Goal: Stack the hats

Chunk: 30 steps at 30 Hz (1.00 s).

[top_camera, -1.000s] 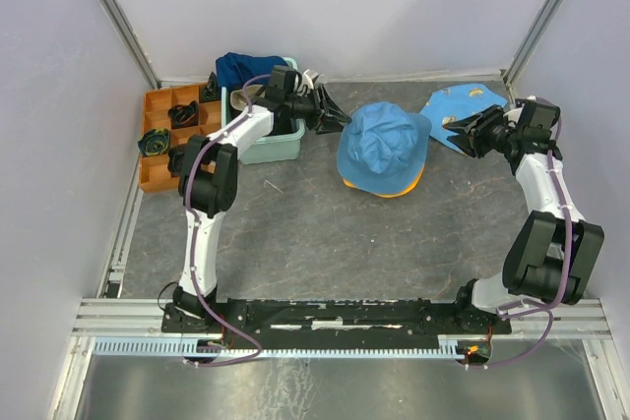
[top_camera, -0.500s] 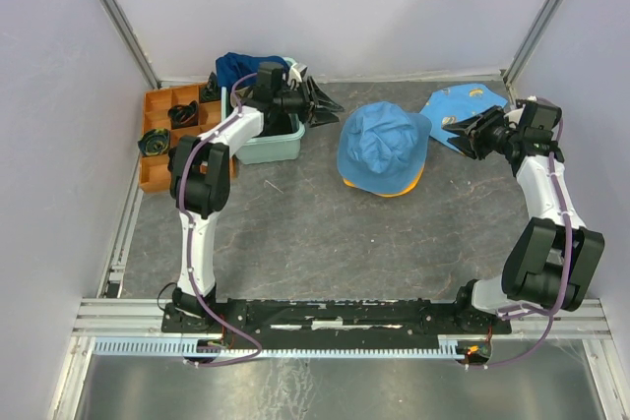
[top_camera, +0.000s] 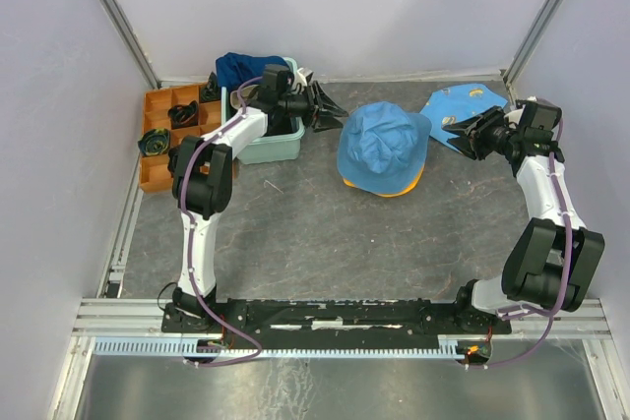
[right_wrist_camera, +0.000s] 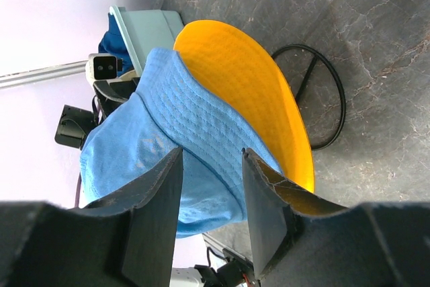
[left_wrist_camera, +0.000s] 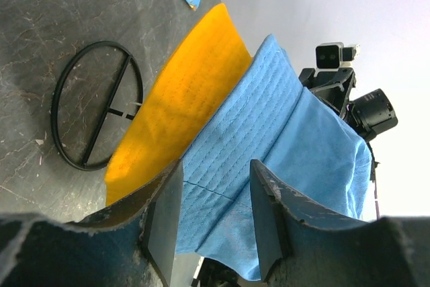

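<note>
A light blue hat (top_camera: 384, 140) sits on top of a yellow-orange hat (top_camera: 396, 190) at the table's middle back. A dark navy hat (top_camera: 242, 68) lies in the mint-green tub (top_camera: 276, 148). The black hat is not in view. My left gripper (top_camera: 333, 109) is open and empty, just left of the stacked hats, pointing at them. My right gripper (top_camera: 456, 135) is open and empty, just right of them. In the left wrist view the blue hat (left_wrist_camera: 295, 139) over the yellow hat (left_wrist_camera: 181, 99) shows beyond my gripper (left_wrist_camera: 215, 213). The right wrist view shows the same stack (right_wrist_camera: 168, 139) beyond my gripper (right_wrist_camera: 211, 199).
A printed light-blue cloth (top_camera: 463, 103) lies flat at the back right, under the right gripper. An orange compartment tray (top_camera: 157, 174) with small dark items stands left of the tub. A black wire ring (left_wrist_camera: 94, 105) lies on the table under the hats.
My left gripper has shifted slightly back and forth near the tub's right end, still open. The right gripper and the hats have hardly moved.
</note>
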{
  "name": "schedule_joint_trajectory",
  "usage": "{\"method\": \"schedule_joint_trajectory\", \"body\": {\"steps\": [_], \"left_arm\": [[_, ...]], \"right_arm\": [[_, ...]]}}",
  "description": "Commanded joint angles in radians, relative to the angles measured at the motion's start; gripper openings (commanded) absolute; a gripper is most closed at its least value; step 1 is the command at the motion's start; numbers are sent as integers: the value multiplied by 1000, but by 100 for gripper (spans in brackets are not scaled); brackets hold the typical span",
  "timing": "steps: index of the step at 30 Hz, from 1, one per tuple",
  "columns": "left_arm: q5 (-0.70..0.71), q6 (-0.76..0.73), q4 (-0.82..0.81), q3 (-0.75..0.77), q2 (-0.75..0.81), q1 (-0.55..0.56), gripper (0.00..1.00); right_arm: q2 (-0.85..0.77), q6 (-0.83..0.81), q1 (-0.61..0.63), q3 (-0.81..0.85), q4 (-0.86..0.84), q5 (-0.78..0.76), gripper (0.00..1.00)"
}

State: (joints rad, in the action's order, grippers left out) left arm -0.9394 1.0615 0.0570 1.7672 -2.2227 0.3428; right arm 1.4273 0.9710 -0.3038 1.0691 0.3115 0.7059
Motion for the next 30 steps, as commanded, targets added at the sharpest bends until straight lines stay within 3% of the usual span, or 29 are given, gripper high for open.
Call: {"method": "schedule_joint_trajectory", "body": {"steps": [1,15,30], "left_arm": [[-19,-44,17,48,4,9,51],[-1,-130,123,114,-40,18,52],[-21,-84,62,119,-53,-5,55]], "right_arm": [[-38,0,-6,17,-23,5,49],[-57,4,-5,-3,-25,7,49],[-65,6,-6,-5,-21,1,49]]}}
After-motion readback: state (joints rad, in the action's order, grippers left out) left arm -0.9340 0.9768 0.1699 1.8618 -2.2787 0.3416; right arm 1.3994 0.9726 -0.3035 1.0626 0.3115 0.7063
